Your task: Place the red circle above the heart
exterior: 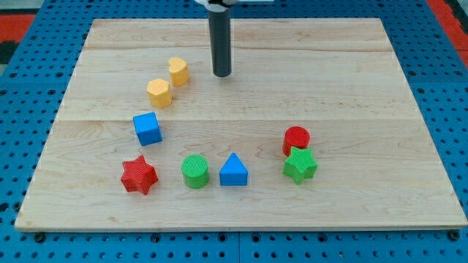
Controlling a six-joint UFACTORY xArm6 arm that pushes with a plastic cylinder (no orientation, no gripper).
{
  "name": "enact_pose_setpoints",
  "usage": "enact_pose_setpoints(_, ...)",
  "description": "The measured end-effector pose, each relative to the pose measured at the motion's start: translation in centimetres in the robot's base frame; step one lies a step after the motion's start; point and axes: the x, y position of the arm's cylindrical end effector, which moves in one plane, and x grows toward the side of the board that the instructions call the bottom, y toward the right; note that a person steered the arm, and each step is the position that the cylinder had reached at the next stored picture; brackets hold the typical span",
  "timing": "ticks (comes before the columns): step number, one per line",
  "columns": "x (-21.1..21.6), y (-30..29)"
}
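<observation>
Looking down on the scene, we list what shows.
Worktop: a pale wooden worktop made of jointed planks, lying on a blue pegboard surface.
Rod: our straight dark rod comes down from the view's top, near the middle.
Tip: my tip rests on the worktop, just to the view's right of the yellow heart-shaped block, near it but apart, touching no block.
Gripper: we carry no gripper, only the rod, so nothing is held.
Task block: the red circular block sits at the view's lower right, well apart from the yellow heart-shaped block and from my tip.
Neighbour: a green star-shaped block lies just below the red circular block, touching it or nearly so; we cannot tell which.
Yellow pair: a yellow hexagonal block sits just below and to the left of the yellow heart-shaped block.
Blue cube: a blue cube-shaped block lies below the yellow hexagonal block.
Bottom row: a red star-shaped block, a green circular block and a blue triangular block stand from the view's left to right, each apart from the next.
</observation>
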Motion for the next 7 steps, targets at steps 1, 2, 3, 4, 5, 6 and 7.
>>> enact_pose_setpoints(1,-0.7,-4.2)
enact_pose_setpoints(2,-1.8,-7.5)
enact_pose_setpoints(3,-1.8,-7.5)
enact_pose_setpoints(4,-1.5,-4.7)
enact_pose_setpoints(5,-0.1,6.1)
enact_pose_setpoints(6,4.1,17.0)
enact_pose_setpoints(7,10.6,19.3)
